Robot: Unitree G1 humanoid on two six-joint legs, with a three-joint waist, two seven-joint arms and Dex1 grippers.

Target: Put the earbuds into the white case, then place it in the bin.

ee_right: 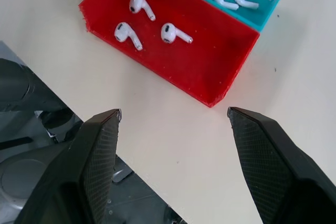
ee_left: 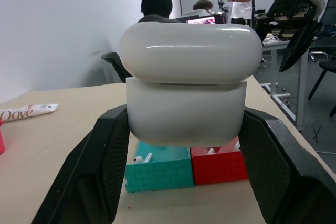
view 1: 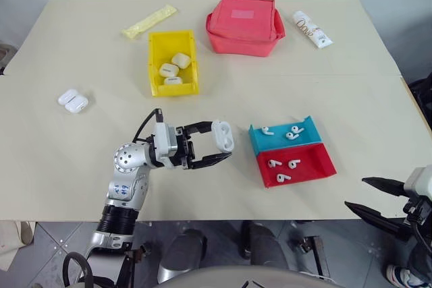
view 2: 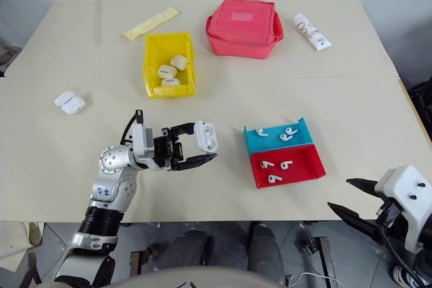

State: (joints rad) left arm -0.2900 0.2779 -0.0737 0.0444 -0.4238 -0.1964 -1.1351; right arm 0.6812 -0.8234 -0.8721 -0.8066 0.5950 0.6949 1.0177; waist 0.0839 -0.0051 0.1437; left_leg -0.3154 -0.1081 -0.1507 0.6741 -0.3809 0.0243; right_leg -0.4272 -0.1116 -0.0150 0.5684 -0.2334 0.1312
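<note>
Over the beige table (view 1: 67, 160), the left gripper (view 1: 217, 148) held the white case (view 1: 223, 135) clamped between its two black fingers, lid open.

Largest on the tabletop was the red pouch (view 1: 244, 25) at the far side, with the yellow bin (view 1: 173, 63) just to its left holding three white cases. Nearer the robot's right sat the blue tray (view 1: 286, 136) and red tray (view 1: 297, 164), touching side by side, with the earbuds (ee_right: 135, 23) lying loose in both. The right gripper (ee_right: 174, 129) hung off the table's near edge, fingers spread and empty. Two more cases (view 1: 73, 100) lay at far left.
</note>
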